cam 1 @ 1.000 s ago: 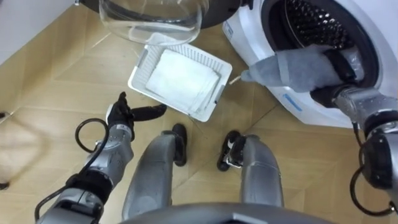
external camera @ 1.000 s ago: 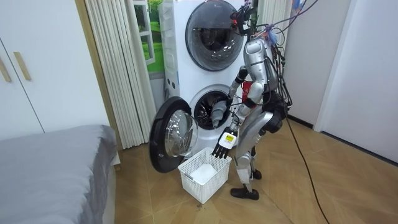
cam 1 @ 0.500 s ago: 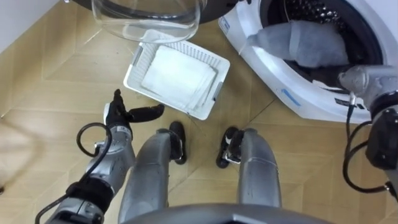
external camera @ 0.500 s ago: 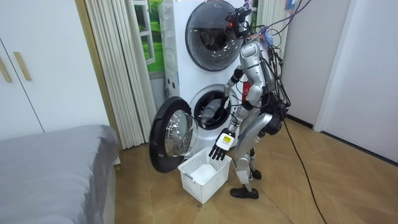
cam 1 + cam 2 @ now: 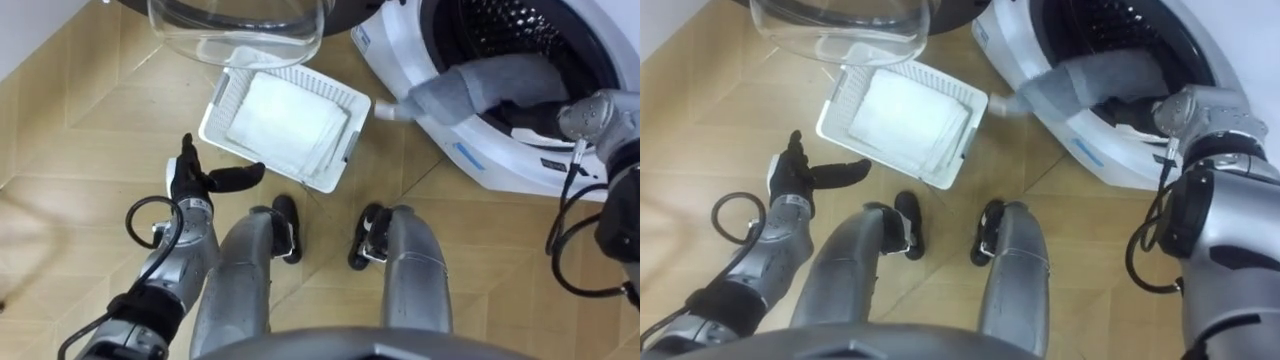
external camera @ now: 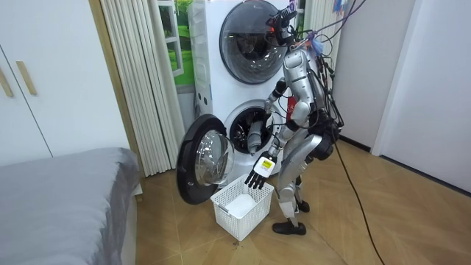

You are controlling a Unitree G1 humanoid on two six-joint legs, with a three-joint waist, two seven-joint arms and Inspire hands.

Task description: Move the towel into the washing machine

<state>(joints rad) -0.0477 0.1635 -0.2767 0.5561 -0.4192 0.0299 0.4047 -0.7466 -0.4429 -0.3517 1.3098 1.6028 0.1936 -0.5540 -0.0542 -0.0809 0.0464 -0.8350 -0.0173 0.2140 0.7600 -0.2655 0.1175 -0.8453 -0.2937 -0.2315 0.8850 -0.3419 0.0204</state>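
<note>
Towel [image 5: 490, 85] has gone half into the washing machine [image 5: 500, 172], corner over its rim; you cannot tell your right hand's [image 5: 562, 113] grip.

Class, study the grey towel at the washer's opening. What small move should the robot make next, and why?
Probably push the grey towel deeper into the drum with the right hand, which reaches into the opening. One end of the towel hangs out over the door rim toward the white basket, so it is not fully inside.

Wood floor [image 6: 412, 221], grey bed [image 6: 59, 191], white curtain [image 6: 136, 81], wardrobe [image 6: 37, 73].
</note>
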